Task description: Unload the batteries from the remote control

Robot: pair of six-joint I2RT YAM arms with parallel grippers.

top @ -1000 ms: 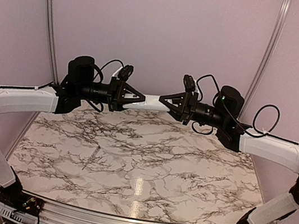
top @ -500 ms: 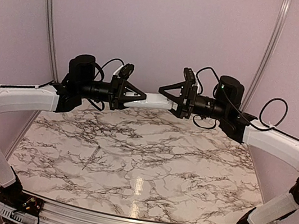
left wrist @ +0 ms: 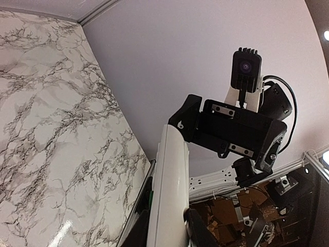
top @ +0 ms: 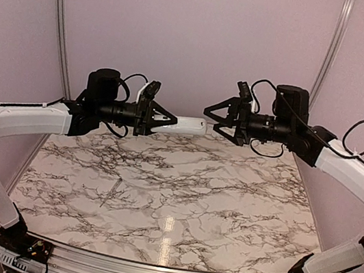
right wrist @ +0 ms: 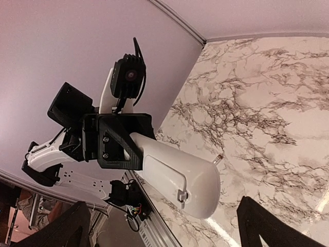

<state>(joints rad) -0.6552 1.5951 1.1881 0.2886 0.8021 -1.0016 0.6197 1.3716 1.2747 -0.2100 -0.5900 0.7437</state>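
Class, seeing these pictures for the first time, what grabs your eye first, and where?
A white remote control hangs in mid-air above the far edge of the marble table, gripped at one end by the left claw. The right claw faces its free end, open and apart from it.

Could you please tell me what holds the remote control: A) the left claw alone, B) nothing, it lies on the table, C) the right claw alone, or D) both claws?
A: the left claw is shut on the remote control in mid-air; the right claw stands open, clear of it.
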